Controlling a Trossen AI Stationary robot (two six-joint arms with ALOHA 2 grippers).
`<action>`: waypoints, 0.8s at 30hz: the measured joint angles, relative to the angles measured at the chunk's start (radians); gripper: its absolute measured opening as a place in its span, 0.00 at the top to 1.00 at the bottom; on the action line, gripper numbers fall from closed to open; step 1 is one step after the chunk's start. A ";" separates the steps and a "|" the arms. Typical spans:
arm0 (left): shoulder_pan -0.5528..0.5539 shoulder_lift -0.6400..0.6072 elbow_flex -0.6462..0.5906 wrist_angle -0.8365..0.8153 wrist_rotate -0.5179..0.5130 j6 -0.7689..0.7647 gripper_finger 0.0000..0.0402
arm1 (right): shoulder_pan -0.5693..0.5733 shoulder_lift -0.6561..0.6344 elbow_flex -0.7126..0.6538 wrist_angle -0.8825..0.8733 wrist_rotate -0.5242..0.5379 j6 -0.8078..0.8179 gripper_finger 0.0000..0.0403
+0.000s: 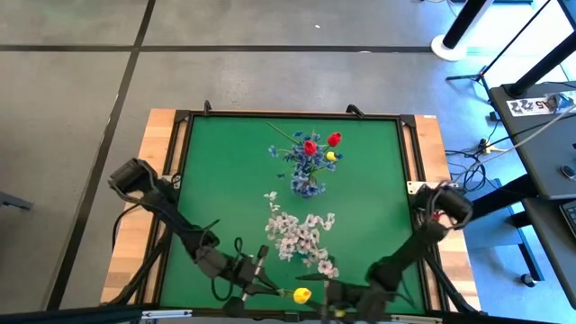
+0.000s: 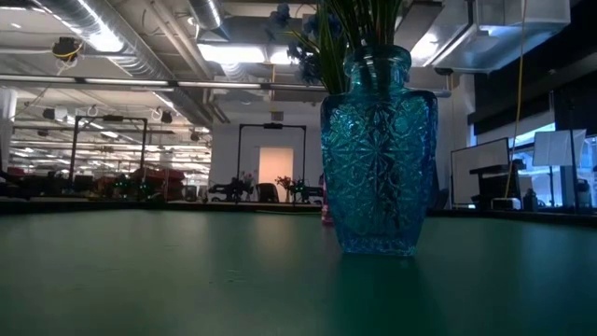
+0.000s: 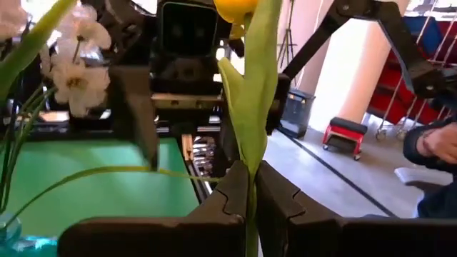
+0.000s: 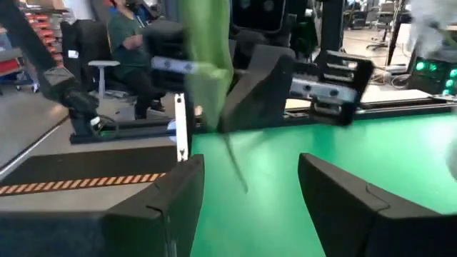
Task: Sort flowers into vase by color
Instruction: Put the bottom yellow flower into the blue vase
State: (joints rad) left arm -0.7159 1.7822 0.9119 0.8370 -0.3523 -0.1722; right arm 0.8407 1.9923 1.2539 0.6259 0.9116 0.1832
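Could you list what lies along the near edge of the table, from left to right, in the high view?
Left end effector, shut on the stem of the yellow flower → yellow flower → right end effector, open.

You will find no text, label, brand or number that can be read in these views. In the high view, a small white card (image 1: pixel 529 106) lies on the dark desk (image 1: pixel 551 126) at about 2 o'clock from the worktop (image 1: pixel 225 180); it carries dark marks, but they are too small to make out. The orange and black striped tape (image 4: pixel 78 183) on the floor has no lettering.
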 joint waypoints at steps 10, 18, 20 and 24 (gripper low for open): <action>-0.025 0.006 0.002 0.016 -0.025 0.082 0.99 | -0.055 0.022 0.095 0.023 -0.071 -0.112 0.49; -0.038 0.006 0.001 0.018 -0.076 0.157 0.99 | -0.058 0.023 0.095 0.037 -0.209 -0.114 0.67; -0.030 0.006 0.001 0.016 -0.078 0.156 0.99 | -0.058 0.023 0.095 0.060 -0.183 -0.136 0.69; -0.017 0.006 0.001 0.017 -0.081 0.155 0.98 | -0.058 0.023 0.096 0.085 -0.142 -0.172 0.72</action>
State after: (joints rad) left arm -0.7327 1.7885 0.9127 0.8536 -0.4331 -0.0175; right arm 0.7826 2.0148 1.3499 0.7112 0.7698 0.0111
